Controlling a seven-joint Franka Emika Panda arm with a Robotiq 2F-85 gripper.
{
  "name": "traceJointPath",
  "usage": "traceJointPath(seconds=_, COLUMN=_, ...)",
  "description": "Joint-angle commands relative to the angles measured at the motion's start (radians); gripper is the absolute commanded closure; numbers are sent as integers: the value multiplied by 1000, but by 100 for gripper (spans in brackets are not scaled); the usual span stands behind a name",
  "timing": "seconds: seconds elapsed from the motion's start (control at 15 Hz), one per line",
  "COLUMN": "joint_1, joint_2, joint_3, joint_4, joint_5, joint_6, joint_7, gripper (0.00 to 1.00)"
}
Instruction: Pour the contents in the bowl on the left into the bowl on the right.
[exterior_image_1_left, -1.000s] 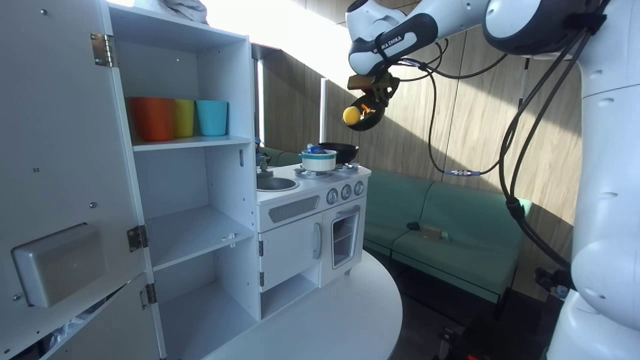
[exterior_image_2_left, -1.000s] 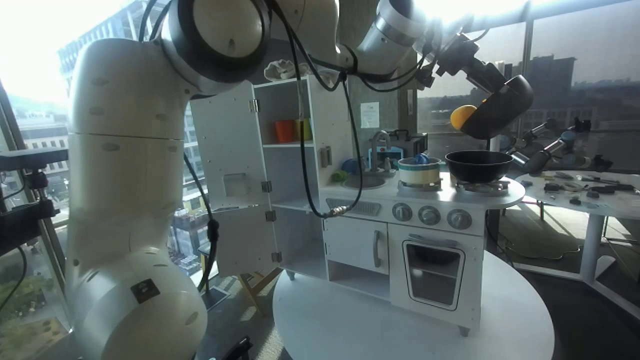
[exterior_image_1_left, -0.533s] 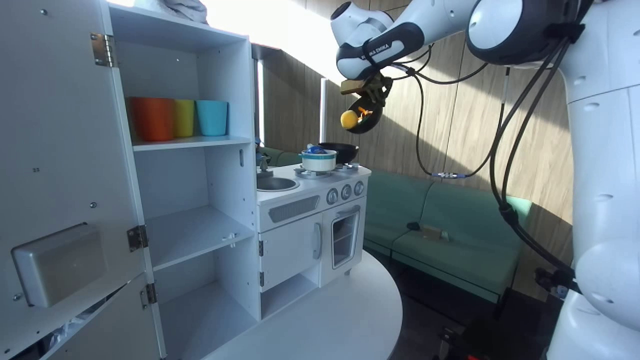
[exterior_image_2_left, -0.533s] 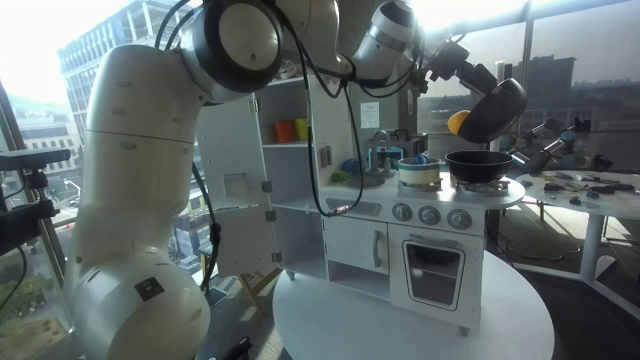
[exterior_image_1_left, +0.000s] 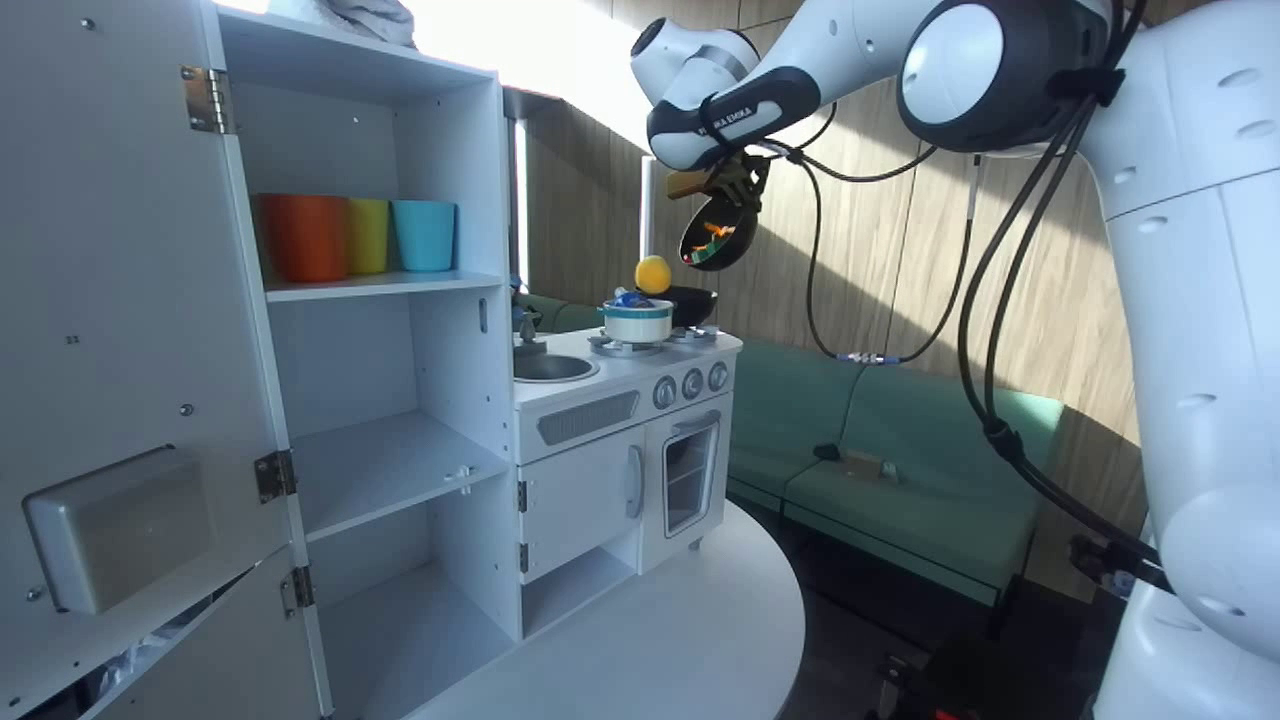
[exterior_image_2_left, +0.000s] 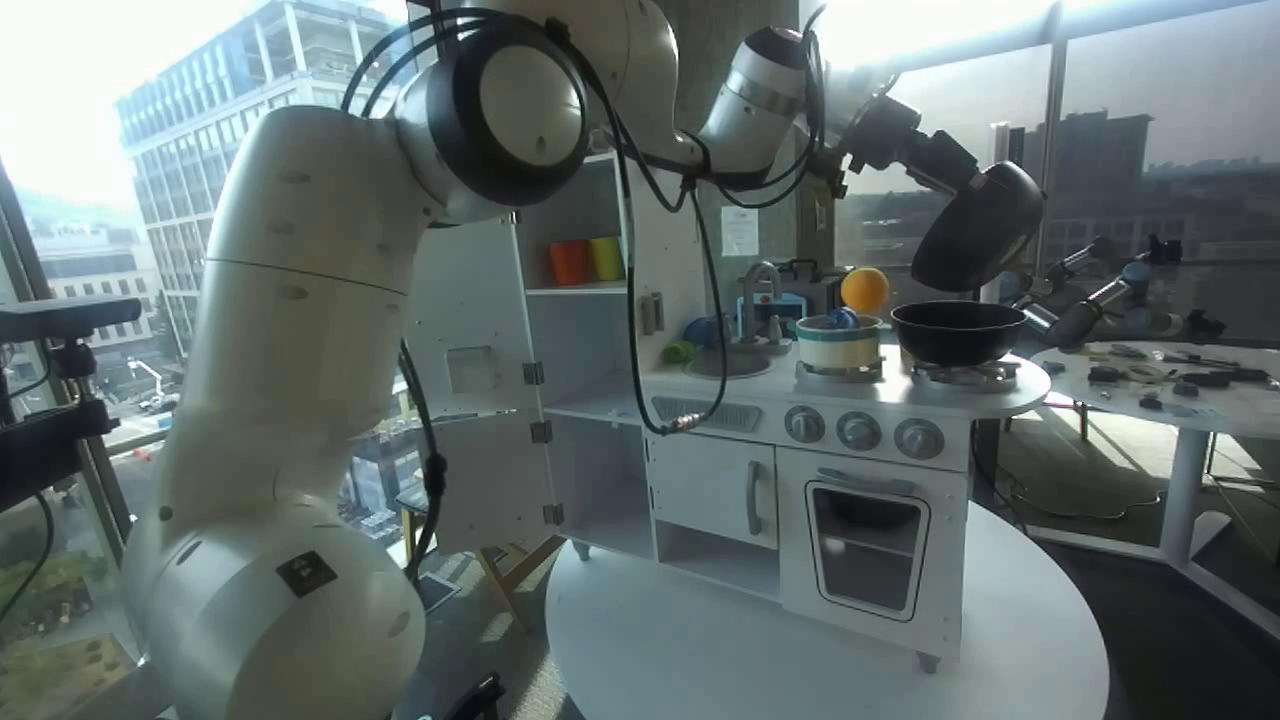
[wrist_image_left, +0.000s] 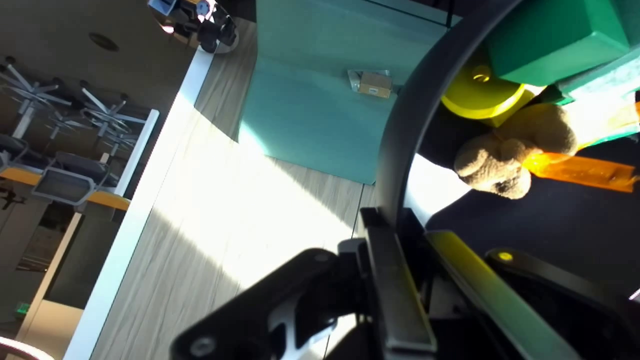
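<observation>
My gripper (wrist_image_left: 395, 220) is shut on the rim of a black bowl (wrist_image_left: 402, 135), which hangs steeply tilted above the toy stove in both exterior views (exterior_image_1_left: 740, 245) (exterior_image_2_left: 980, 230). Inside it the wrist view shows a green block (wrist_image_left: 557, 45), a yellow piece (wrist_image_left: 482, 95), a brown knobbly piece (wrist_image_left: 500, 160) and an orange strip (wrist_image_left: 580, 170). An orange-yellow ball (exterior_image_1_left: 653, 274) (exterior_image_2_left: 865, 290) is outside the bowl, just above the white pot (exterior_image_1_left: 637, 325) (exterior_image_2_left: 838, 345); I cannot tell if it touches. A black pan (exterior_image_2_left: 955, 335) (exterior_image_1_left: 690, 305) sits right of the pot, below the held bowl.
A blue item (exterior_image_2_left: 843, 318) pokes out of the white pot. The sink (exterior_image_1_left: 555, 368) and its faucet (exterior_image_2_left: 765, 290) are left of the burners. A tall white cabinet (exterior_image_1_left: 450, 440) with colored cups stands beside the stove. A green bench (exterior_image_1_left: 930, 440) is behind.
The arm has moved left in both exterior views, with the bowl slightly lower. The ball, at the bowl's lip before, has left it and is now over the white pot.
</observation>
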Motion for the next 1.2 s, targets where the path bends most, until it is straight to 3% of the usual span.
traceJointPath(seconds=0.0, joint_1=9, joint_2=62, joint_3=0, joint_4=100, joint_5=-69, joint_6=-86, joint_7=-37, gripper=87)
traceJointPath(seconds=0.73, joint_1=32, joint_2=169, joint_3=-13, joint_4=250, joint_5=-117, joint_6=-247, joint_7=-69, gripper=87)
traceJointPath(seconds=1.13, joint_1=45, joint_2=266, joint_3=-13, joint_4=398, joint_5=-147, joint_6=-358, joint_7=-117, gripper=87)
